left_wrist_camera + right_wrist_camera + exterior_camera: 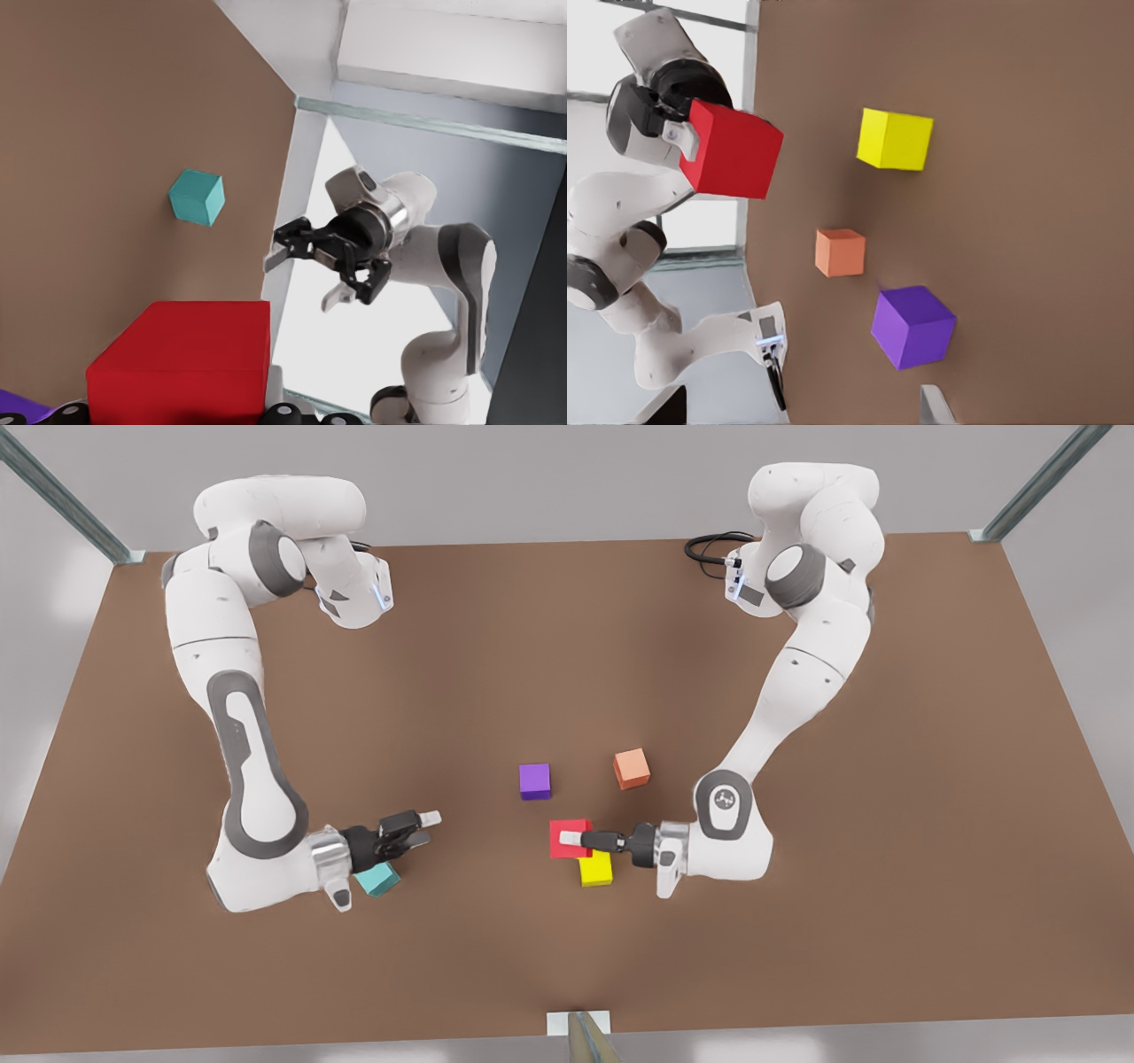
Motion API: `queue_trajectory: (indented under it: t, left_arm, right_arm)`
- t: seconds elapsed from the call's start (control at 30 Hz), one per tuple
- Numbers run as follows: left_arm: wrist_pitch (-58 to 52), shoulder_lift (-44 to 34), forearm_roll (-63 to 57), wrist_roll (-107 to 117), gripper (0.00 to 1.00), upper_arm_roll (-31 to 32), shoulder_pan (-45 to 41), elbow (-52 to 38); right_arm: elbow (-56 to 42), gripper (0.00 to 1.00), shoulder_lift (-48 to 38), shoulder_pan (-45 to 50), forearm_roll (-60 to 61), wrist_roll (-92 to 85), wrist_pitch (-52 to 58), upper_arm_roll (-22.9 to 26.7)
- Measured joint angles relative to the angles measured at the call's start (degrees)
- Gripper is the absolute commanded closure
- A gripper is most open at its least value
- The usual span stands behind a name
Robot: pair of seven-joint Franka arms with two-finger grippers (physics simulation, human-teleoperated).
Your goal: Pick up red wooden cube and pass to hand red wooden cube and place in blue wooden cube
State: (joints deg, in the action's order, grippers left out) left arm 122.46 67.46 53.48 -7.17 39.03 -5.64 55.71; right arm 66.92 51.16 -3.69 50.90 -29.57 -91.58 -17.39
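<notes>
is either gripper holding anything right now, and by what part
Yes. The left gripper holds the small bright red wooden cube by two opposite faces, lifted off the table. The right gripper is open, holding nothing.

We see a plain brown tabletop [496,646] carrying plain cubes: a bright red wooden cube [567,834], a teal blue wooden cube [379,880], a yellow cube [596,871], a purple cube [534,780] and a salmon-orange cube [631,768]. Both arms are white and grey.

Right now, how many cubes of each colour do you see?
red wooden cube: 1
blue wooden cube: 1
yellow cube: 1
purple cube: 1
orange cube: 1
Total: 5
</notes>
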Motion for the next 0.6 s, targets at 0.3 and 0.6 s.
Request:
queue_trajectory:
  t: [0.3, 0.6]
  left_arm:
    - [10.9, 0.5, 2.6, 2.5, 0.31, 1.5, -3.5, -0.3]
    - [13.1, 0.7, 4.2, 1.4, 0.31, 2.3, -4.0, 0.5]
  right_arm:
    - [2.2, 0.01, 1.3, 0.6, 8.7, -26.9, -6.6, -2.0]
    - [1.3, 0.0, 2.7, 2.1, 19.3, -51.5, -13.1, -2.2]
